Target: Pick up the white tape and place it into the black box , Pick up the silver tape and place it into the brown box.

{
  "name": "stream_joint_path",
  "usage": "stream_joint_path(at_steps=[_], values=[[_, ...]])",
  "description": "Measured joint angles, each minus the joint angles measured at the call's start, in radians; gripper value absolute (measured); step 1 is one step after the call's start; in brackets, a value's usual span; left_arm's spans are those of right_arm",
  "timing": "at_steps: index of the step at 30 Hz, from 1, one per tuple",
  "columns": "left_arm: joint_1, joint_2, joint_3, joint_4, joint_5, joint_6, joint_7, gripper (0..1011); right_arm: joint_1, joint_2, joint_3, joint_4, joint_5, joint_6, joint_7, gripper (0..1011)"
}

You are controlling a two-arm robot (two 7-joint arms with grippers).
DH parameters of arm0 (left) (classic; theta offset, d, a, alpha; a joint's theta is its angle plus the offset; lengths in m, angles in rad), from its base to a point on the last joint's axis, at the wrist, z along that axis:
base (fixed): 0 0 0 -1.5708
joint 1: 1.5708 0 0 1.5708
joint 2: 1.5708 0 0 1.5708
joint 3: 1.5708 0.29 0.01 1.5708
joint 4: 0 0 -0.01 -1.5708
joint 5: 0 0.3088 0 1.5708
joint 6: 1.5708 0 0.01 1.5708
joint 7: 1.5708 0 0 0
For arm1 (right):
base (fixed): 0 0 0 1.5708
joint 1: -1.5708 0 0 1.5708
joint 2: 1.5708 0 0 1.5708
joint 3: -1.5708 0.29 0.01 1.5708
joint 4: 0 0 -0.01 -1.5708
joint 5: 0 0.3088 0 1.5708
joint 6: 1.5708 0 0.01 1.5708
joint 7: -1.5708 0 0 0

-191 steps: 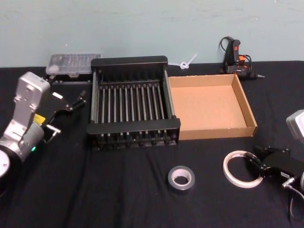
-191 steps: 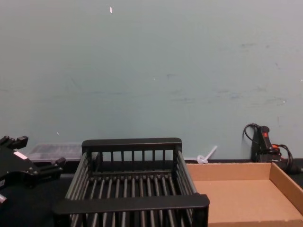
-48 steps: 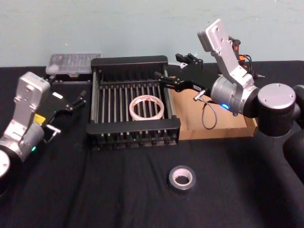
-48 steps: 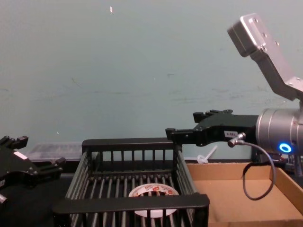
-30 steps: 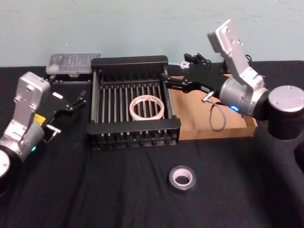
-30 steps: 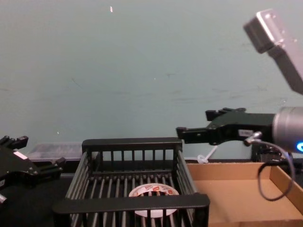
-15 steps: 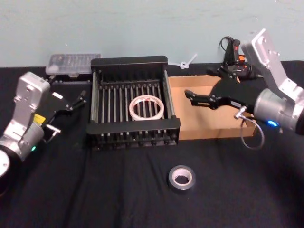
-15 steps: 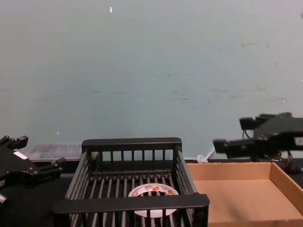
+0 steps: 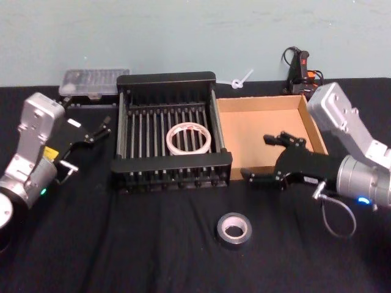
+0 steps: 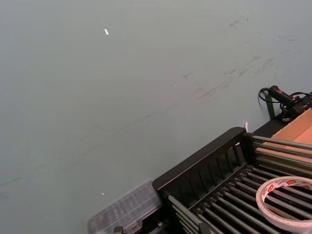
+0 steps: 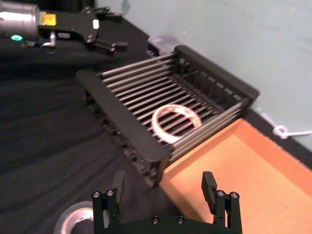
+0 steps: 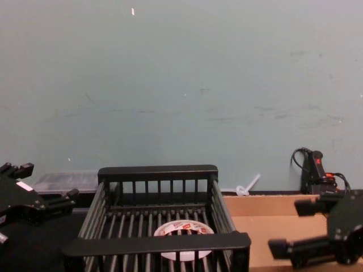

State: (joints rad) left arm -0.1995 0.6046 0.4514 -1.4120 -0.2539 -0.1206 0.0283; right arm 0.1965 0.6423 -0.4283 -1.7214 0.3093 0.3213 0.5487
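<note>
The white tape lies flat on the bars inside the black box. On the black cloth in front of the boxes sits the silver tape. The brown box stands right of the black box. My right gripper hangs open and empty over the brown box's front left corner, behind and right of the silver tape. My left gripper is parked open, left of the black box.
A clear lidded container lies behind the black box's left corner. A black and orange glue gun and a white zip tie sit by the back wall. Black cloth lies open around the silver tape.
My right gripper has swung from above the brown box's back toward its front left corner and come down, still open. The white tape stays in the black box. The left arm is still.
</note>
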Motion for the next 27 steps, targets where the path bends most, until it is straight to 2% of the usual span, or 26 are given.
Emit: stream_joint_path(at_steps=[11,27], values=[[0.000,0.000,0.000,0.000,0.000,0.000,0.000,1001,-0.022,0.018,-0.053,-0.001,0.016,0.033,0.004,1002],[0.000,0.000,0.000,0.000,0.000,0.000,0.000,1001,-0.013,0.028,-0.101,0.025,0.020,0.076,0.013,1002]])
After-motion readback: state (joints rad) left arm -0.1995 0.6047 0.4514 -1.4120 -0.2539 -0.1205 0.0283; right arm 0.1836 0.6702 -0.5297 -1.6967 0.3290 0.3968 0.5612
